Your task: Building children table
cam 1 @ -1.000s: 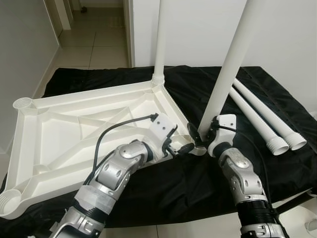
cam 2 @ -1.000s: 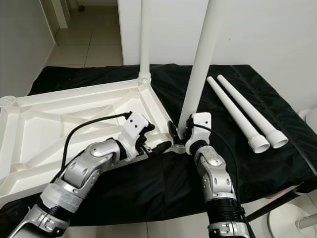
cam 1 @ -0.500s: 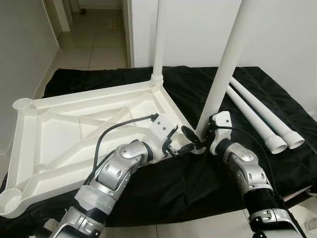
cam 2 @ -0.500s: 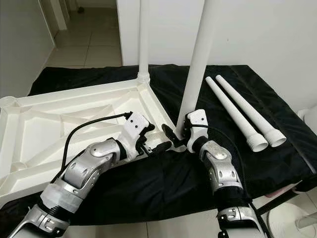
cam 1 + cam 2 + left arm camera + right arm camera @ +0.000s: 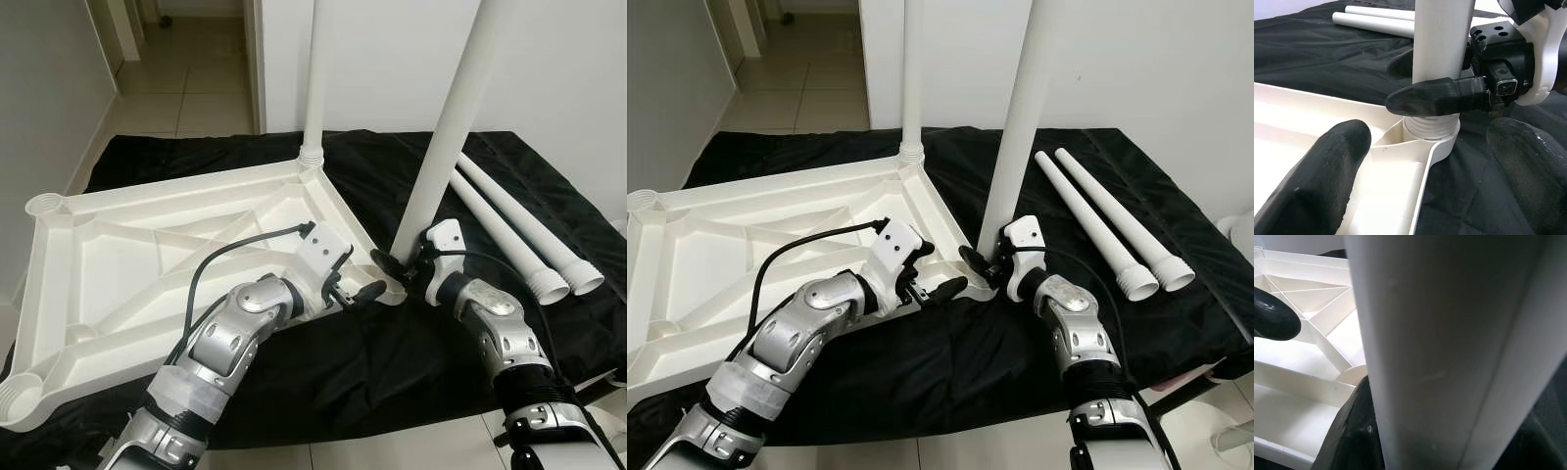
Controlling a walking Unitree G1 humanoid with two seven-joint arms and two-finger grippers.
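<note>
White ribbed tabletop [image 5: 147,255], upside down, legs [image 5: 446,137] seemingly upright

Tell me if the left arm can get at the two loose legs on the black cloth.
Probably not directly: the upright leg and the right end effector stand between the left end effector and the loose legs.
</note>
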